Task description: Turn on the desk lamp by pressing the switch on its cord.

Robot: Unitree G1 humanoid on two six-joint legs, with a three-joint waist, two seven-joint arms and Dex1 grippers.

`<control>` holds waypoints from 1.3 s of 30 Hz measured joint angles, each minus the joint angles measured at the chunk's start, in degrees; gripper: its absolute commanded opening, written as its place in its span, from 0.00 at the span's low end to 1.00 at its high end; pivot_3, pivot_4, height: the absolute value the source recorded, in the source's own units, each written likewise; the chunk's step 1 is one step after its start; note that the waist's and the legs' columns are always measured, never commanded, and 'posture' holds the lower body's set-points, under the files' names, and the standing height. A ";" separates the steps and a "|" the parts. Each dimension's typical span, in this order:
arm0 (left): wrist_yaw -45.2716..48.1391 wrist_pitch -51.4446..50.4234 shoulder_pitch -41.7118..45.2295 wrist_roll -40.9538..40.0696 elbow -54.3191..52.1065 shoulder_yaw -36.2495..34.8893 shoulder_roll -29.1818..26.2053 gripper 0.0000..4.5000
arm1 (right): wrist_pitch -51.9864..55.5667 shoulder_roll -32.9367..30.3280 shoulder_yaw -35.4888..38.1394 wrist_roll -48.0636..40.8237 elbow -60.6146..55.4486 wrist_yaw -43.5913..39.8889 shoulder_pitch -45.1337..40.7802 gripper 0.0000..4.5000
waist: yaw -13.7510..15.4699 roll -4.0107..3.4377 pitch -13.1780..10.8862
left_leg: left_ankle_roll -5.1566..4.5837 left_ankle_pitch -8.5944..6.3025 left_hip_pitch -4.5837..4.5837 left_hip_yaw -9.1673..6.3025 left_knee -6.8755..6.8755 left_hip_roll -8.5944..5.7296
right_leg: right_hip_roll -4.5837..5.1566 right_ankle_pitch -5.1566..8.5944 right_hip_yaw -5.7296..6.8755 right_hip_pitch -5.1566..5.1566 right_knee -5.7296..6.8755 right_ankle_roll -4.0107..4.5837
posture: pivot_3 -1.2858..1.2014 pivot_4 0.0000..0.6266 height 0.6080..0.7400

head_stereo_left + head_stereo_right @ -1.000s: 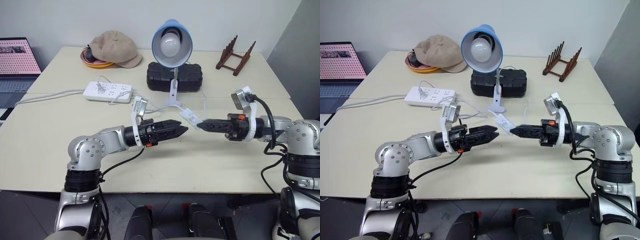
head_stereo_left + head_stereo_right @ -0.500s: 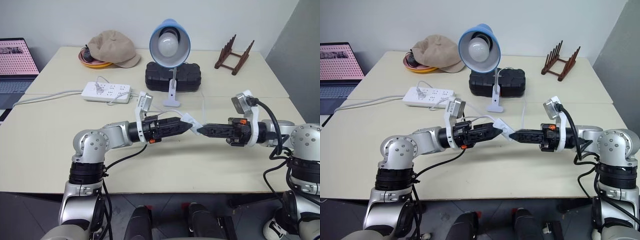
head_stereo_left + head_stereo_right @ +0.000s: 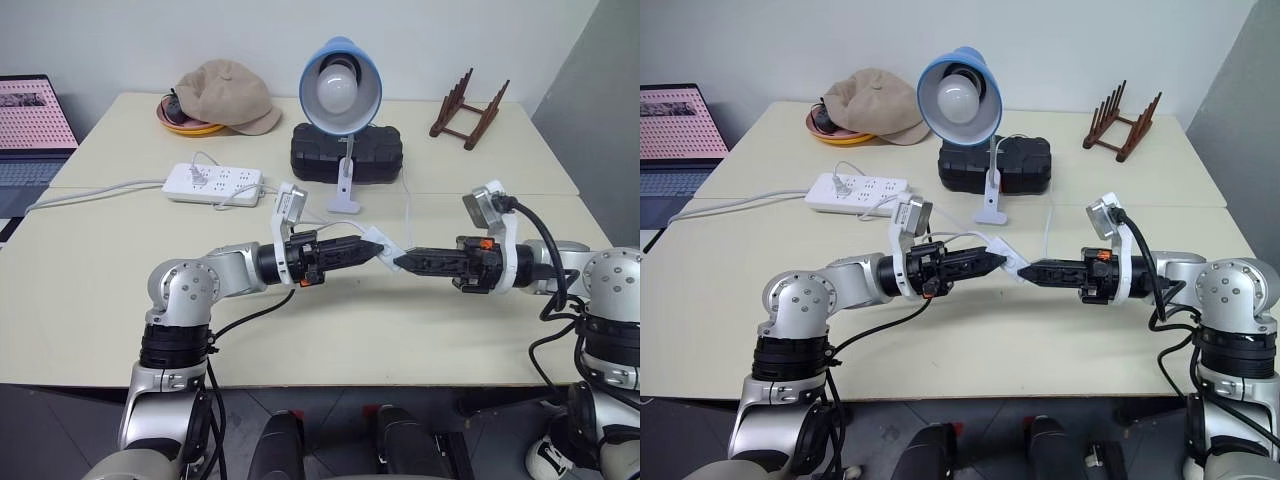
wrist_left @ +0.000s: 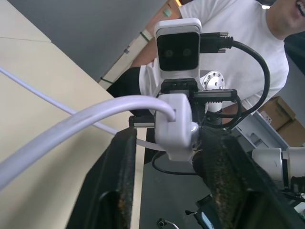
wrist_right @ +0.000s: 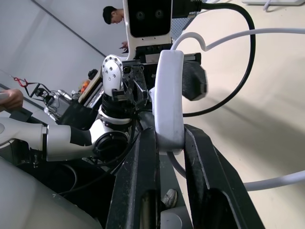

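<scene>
Your right claw is clamping the switch at frame center, steadying it above the tabletop. Your left claw is closing around its other end, still partly open, seemingly to press the rocker; the desk lamp is looking unlit.

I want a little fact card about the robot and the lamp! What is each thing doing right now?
lamp: the desk lamp stands at the back of the table, bulb not glowing
switch: the switch is lifted off the table, between both grippers
right gripper: the right gripper is shut on one end of the switch
left gripper: the left gripper has its fingers on either side of the other end
cord: the cord runs from the switch back toward the lamp
nearby: power strip, cap, black case, wooden rack
</scene>
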State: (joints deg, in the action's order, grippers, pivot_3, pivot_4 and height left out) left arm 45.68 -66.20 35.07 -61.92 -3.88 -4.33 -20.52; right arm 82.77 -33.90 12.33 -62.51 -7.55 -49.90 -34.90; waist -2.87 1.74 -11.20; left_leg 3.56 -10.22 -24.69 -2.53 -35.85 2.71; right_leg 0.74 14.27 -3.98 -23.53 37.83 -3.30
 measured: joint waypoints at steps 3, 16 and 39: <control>-0.14 -0.43 -0.01 -0.93 0.03 -0.53 0.20 0.17 | -0.35 -0.43 -0.16 -0.45 0.00 -0.67 0.07 0.07 | 0.00 0.00 0.00 | 0.00 0.00 -0.02 0.00 0.01 0.00 | 0.00 0.00 0.00 -0.02 0.00 0.01 | 0.52 0.24 1.00; -0.53 -1.42 -0.31 -3.10 -0.10 -1.42 0.25 0.27 | -2.46 -1.32 -1.30 -1.67 -0.11 -2.17 0.90 0.07 | -0.01 0.00 0.00 | 0.00 0.00 -0.05 0.00 0.01 0.00 | 0.00 0.00 0.00 -0.04 -0.06 0.01 | 0.52 0.24 1.00; 3.25 23.30 -11.26 23.86 -15.89 4.09 -21.81 1.00 | -53.89 -2.34 -32.01 44.89 27.46 -9.21 -6.31 0.07 | -0.11 0.00 -0.03 | 0.03 -0.01 -0.20 0.31 0.12 -0.01 | 0.12 0.01 -0.13 -0.32 -0.18 0.01 | 0.52 0.24 1.00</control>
State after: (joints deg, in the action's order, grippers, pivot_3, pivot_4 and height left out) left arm 48.93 -42.91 23.81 -38.06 -19.77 -0.23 -42.33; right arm 28.88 -36.23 -19.69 -17.62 19.92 -59.11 -41.21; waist -2.98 1.74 -11.24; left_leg 3.59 -10.24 -24.88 -2.23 -35.73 2.70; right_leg 0.86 14.28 -4.11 -23.85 37.65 -3.29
